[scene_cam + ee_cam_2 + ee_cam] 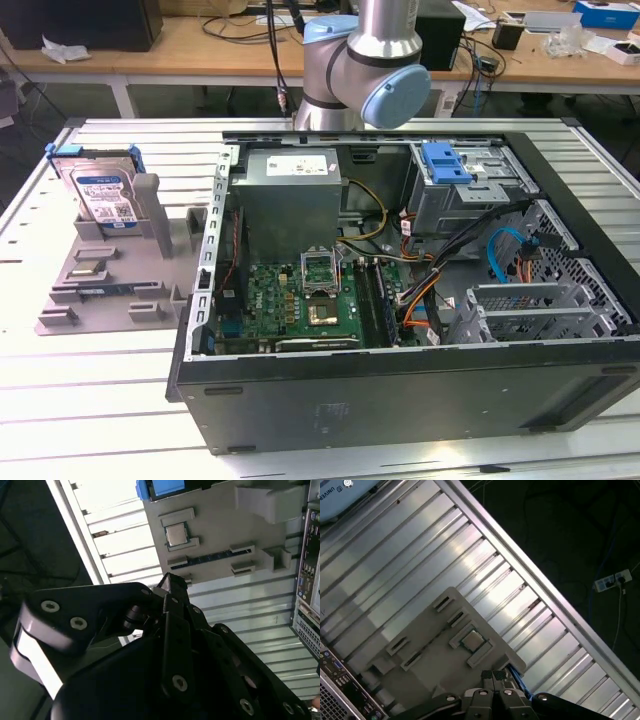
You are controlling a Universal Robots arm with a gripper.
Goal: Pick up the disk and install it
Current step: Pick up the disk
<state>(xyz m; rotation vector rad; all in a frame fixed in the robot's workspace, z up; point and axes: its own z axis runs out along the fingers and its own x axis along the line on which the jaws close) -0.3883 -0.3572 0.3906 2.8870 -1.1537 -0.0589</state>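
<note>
The disk (103, 190) stands on edge in a grey plastic stand (148, 215) on the slatted metal table (100, 400). This is at the exterior view's left, just beside the open computer case (400, 400) and outside it. The disk's white-and-blue label faces the camera, and its lower part is hidden behind the stand's posts. The robot arm (370, 60) rises behind the case and is cut off at the picture's edge. Inside the case, a blue latch (445, 163) sits on top of a grey drive cage (470, 200), and cables cross in front of the cage's lower part.

In the first wrist view, the gripper (493, 674) is seen against the stand, and its fingers are closed together with nothing between them. It hides the end of the stand behind it, and its height over the stand cannot be told. In the second wrist view, the gripper's dark body covers much of the table. There the disk shows as a blue corner cut off at the edge, well apart from the fingertips. A small square chip (176, 534) lies in a pocket of the stand.
</note>
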